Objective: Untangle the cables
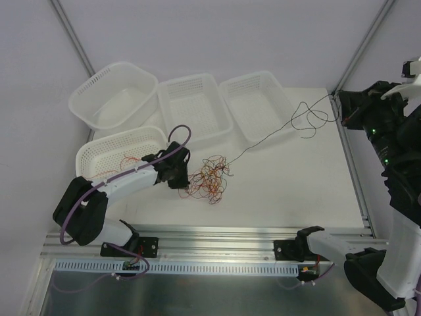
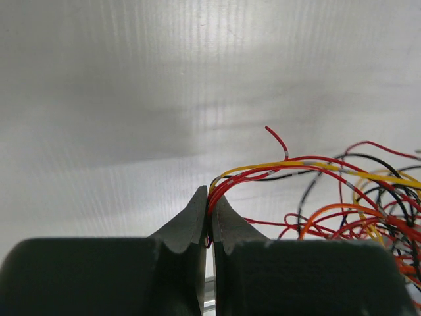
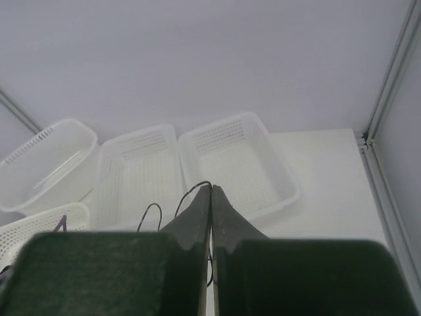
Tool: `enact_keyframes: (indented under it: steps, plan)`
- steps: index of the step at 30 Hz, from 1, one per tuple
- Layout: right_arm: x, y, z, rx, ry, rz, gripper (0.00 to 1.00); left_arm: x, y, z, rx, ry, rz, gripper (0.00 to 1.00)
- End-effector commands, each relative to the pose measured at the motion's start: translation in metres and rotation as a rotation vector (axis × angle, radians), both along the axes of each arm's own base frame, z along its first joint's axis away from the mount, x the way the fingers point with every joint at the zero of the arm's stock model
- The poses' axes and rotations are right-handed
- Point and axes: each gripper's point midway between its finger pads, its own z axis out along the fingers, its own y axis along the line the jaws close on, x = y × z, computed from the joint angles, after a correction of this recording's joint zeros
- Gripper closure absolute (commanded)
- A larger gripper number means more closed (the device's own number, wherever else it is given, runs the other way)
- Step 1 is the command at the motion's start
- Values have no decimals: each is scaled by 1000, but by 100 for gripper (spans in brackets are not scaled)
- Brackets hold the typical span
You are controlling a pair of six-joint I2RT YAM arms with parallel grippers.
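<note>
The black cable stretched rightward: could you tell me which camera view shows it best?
Top external: the black cable runs in full from the tangle to the right gripper. Right wrist shows only short loops at that gripper; left wrist, merely tangled strands.

Three baskets stand in a row at the far side of the table [image 1: 283,191]: left basket [image 1: 92,82], middle basket [image 1: 191,80], right basket [image 1: 253,80]. A fourth basket [image 1: 105,145] sits before the left one. The cable tangle [image 1: 207,178] lies on the table right of it, before the middle basket. A single cable [image 1: 263,139] runs from there before the right basket towards the table's right edge.
</note>
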Motion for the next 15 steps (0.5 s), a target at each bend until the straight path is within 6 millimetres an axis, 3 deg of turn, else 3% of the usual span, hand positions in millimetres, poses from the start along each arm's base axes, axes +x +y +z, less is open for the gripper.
enact_keyframes:
  steps: [1, 6, 8, 11, 12, 14, 15]
  plan:
    - [3, -26, 26, -9, -77, -136, 99, -4, 18, -14, 77, 59, 57, 100]
    - [-6, -48, 67, 39, -222, -251, 99, -4, 37, -25, 128, 96, 99, 100]
    - [-3, -53, 63, 26, -210, -280, 99, -3, 46, -24, 146, 98, 125, 100]
    - [18, -44, 16, -28, -61, -260, 99, 0, 48, -11, 137, 62, 120, 100]
    - [28, -40, -22, -58, 44, -257, 99, 1, 45, -6, 122, 50, 112, 100]
    - [34, -35, -69, -50, 151, -253, 99, 1, 36, 8, 60, 28, 76, 100]
    - [38, -34, -118, -71, 251, -259, 99, 2, 30, 17, 37, 6, 55, 100]
